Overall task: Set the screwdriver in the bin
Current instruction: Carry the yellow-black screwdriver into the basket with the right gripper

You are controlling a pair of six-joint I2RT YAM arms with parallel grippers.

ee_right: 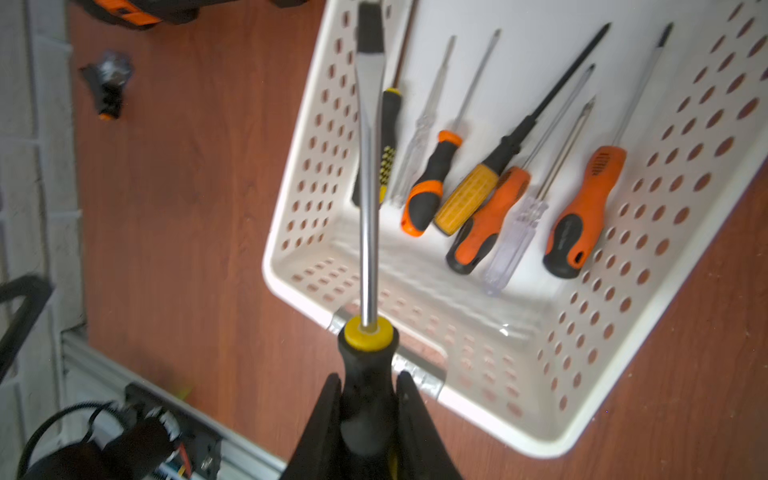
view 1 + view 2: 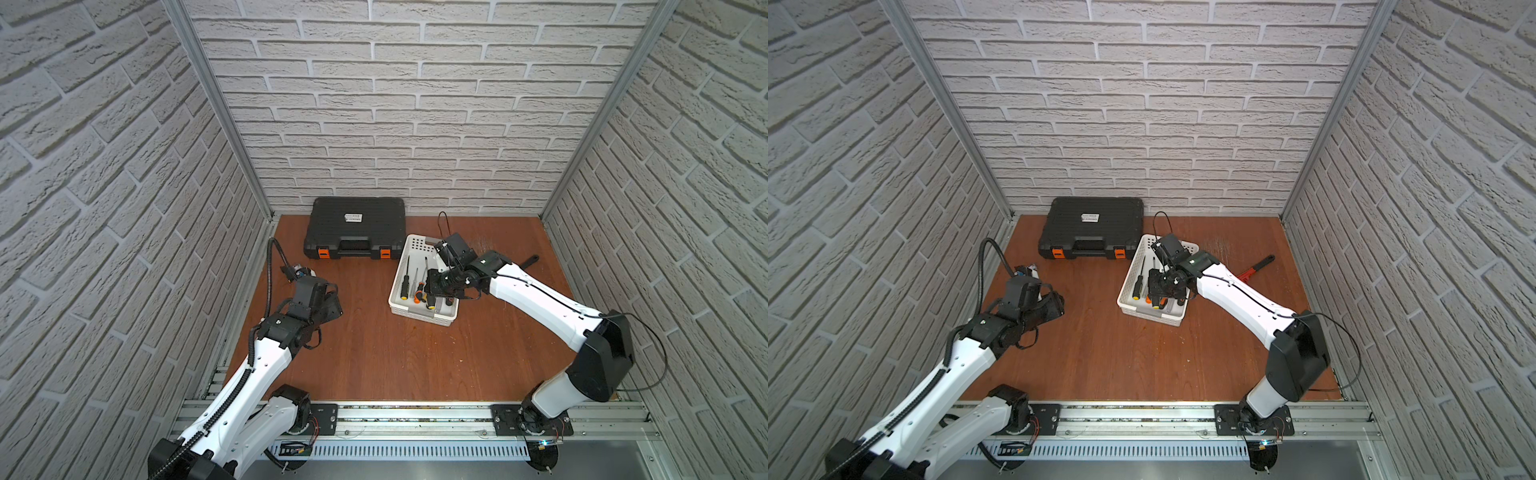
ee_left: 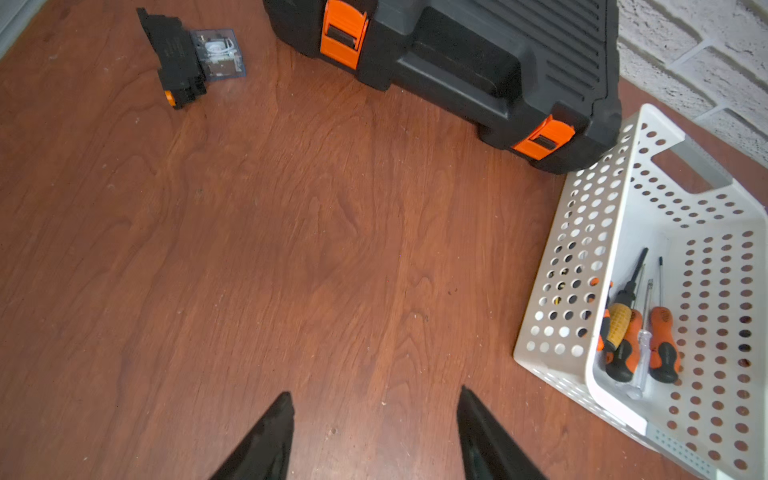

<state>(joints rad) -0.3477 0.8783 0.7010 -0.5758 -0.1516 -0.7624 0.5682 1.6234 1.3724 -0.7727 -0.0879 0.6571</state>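
**Screwdriver Held Over the Bin in the Right Claw**

From where I stood, the left gripper point(image 3: 374, 392) sat at nine o'clock on the wooden table point(image 2: 374, 353), its jaws spread with nothing between them. A small black-and-clear part point(image 3: 195, 58) lay at ten o'clock. The black toolcase point(image 2: 357, 226) rested at eleven, latched, along the far edge. Just right of centre, toward one o'clock, stood the white bin point(image 2: 422, 316), one corner just beside the case. Several other screwdrivers point(image 1: 582, 208) lay on its floor. The right gripper point(image 1: 370, 378) hung above the bin's near end, pinching the black handle of the screwdriver point(image 1: 366, 232). Its bare shaft reached toward eleven o'clock, above the bin's floor. A red-handled tool point(image 2: 1256, 266) lay at two o'clock.
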